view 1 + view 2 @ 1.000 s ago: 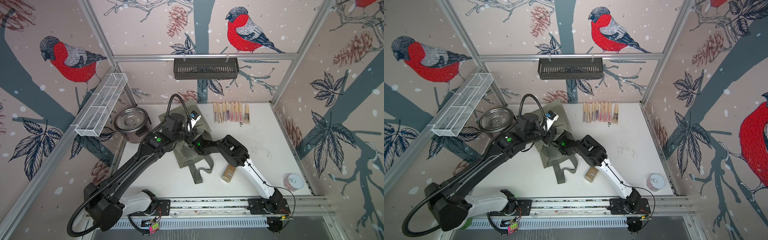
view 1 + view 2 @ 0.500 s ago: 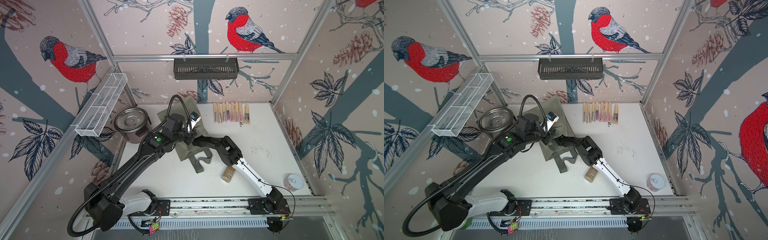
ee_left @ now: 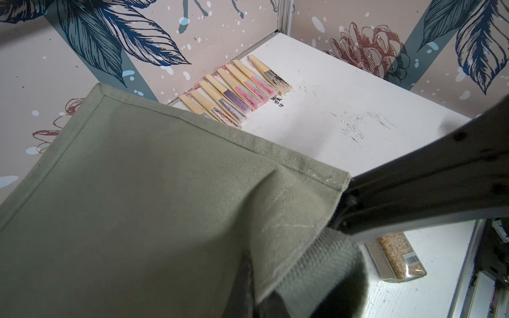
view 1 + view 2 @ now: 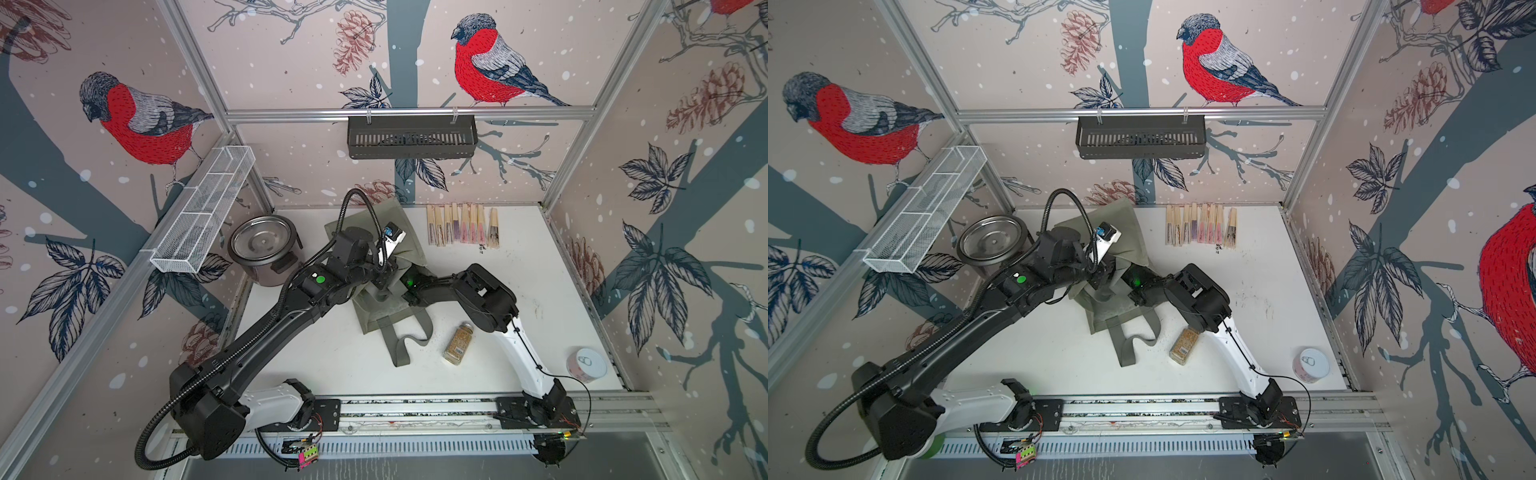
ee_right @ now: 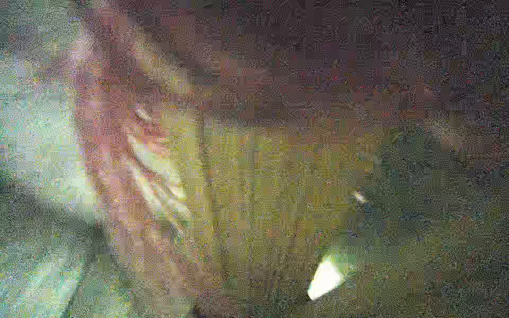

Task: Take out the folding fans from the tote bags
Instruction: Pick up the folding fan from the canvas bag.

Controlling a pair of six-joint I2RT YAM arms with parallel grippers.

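Folding fans (image 4: pixel 461 224), several already out, lie in a row by the far edge of the surface (image 4: pixel 519 266), while the left gripper (image 3: pixel 259 291) pinches the rim of the tote bag (image 3: pixel 137 206) and the right gripper is hidden inside it, so I cannot tell if it is spread or holds another fan.

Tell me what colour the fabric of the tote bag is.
Plain olive-grey green, no print. The tote bag shows best in the left wrist view.

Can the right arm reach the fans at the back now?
Probably not yet: the right pincer is tucked inside the bag, which the left pincer holds up. Pulled out, it likely has bare table to the fans.
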